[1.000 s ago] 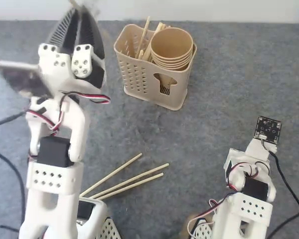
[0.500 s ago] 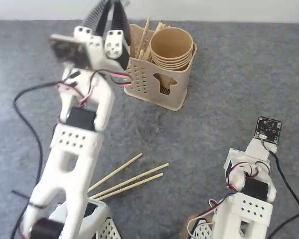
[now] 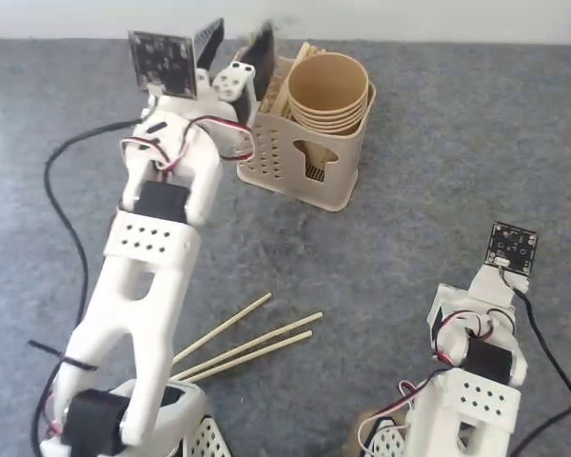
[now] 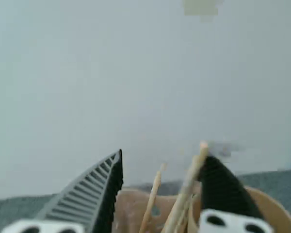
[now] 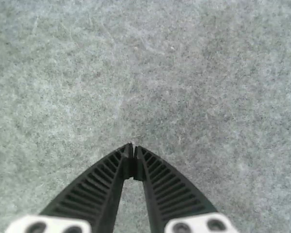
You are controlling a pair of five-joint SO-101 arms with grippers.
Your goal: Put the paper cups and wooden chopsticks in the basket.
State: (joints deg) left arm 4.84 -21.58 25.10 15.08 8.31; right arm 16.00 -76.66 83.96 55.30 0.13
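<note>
Paper cups (image 3: 328, 90) sit stacked in the basket (image 3: 309, 167) beside upright chopsticks (image 3: 284, 71); three loose chopsticks (image 3: 247, 343) lie on the grey surface (image 3: 438, 143) between the arms. Left hand (image 3: 236, 46) hangs over the basket's rim. Left wrist: fingers (image 4: 97, 189) spread wide, upright chopsticks (image 4: 153, 204) between them, one touching a finger. Right wrist: right hand (image 5: 133, 151) closed, empty, over the surface (image 5: 184, 73).

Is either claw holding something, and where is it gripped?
Nothing is held. The left claw is open by the chopsticks in the basket; the right claw is shut empty.
</note>
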